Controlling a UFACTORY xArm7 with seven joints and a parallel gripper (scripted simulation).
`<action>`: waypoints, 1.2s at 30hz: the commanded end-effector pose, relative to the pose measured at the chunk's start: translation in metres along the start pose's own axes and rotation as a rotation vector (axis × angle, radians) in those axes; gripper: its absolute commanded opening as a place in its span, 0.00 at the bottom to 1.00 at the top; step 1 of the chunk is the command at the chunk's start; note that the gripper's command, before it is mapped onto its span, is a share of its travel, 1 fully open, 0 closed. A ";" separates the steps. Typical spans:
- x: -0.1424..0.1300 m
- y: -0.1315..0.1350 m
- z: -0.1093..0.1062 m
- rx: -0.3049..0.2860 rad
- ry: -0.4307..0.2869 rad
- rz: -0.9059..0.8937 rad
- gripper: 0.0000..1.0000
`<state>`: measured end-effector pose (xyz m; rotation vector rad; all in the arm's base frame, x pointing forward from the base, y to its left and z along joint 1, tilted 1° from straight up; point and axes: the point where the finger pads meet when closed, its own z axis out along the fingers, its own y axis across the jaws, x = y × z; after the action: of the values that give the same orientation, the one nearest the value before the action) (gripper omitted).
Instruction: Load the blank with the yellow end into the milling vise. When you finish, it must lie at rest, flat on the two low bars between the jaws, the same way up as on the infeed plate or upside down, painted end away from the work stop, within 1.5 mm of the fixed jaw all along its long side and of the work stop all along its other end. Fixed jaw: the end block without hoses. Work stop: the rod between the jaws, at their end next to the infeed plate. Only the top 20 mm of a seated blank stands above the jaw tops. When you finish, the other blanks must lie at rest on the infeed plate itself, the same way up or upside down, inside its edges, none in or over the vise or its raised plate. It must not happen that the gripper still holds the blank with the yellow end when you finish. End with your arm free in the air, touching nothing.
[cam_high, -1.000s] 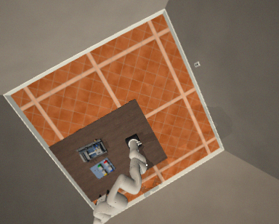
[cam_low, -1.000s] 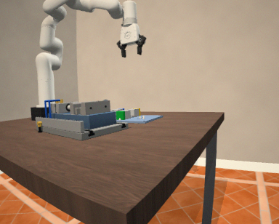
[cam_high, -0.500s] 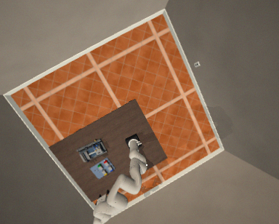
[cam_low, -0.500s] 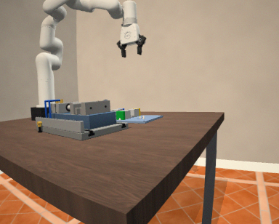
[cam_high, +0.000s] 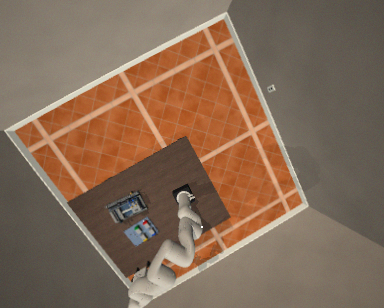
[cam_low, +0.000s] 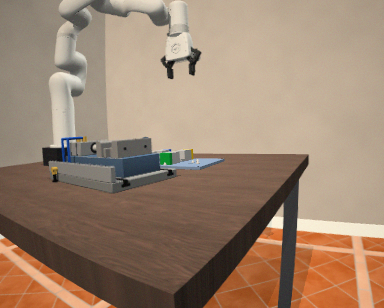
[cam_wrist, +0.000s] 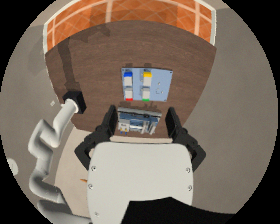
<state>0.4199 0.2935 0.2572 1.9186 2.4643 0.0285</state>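
Note:
The blank with the yellow end (cam_high: 145, 239) (cam_low: 188, 154) (cam_wrist: 147, 78) lies on the blue infeed plate (cam_high: 133, 239) (cam_low: 212, 162) (cam_wrist: 165, 77), its yellow end at the plate's outer side, away from the vise. In the wrist view the green-ended blank (cam_wrist: 146, 93) lies in line with it on the vise side. The blue-ended blank (cam_wrist: 128, 80) and red-ended blank (cam_wrist: 129, 93) form the row to the left. The vise (cam_high: 113, 215) (cam_low: 85, 172) (cam_wrist: 135, 111) stands beside the plate; jaw gap detail is too small to tell. My gripper (cam_low: 181, 76) (cam_wrist: 142, 112) is open and empty, high above the table.
Blue hoses (cam_low: 65, 146) rise at one end of the vise. A grey block (cam_low: 131, 148) stands high on it. Small white pins (cam_wrist: 159, 90) stand on the infeed plate. My arm's black base (cam_low: 51, 155) (cam_wrist: 75, 101) stands on the wooden table (cam_low: 225, 200).

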 end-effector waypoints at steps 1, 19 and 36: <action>0.000 0.001 -0.002 -0.005 0.002 0.000 1.00; 0.000 0.001 -0.002 -0.005 0.002 0.000 1.00; -0.001 0.001 0.048 -0.005 0.002 0.000 1.00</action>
<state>0.4197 0.2916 0.2175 1.9195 2.4656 0.0214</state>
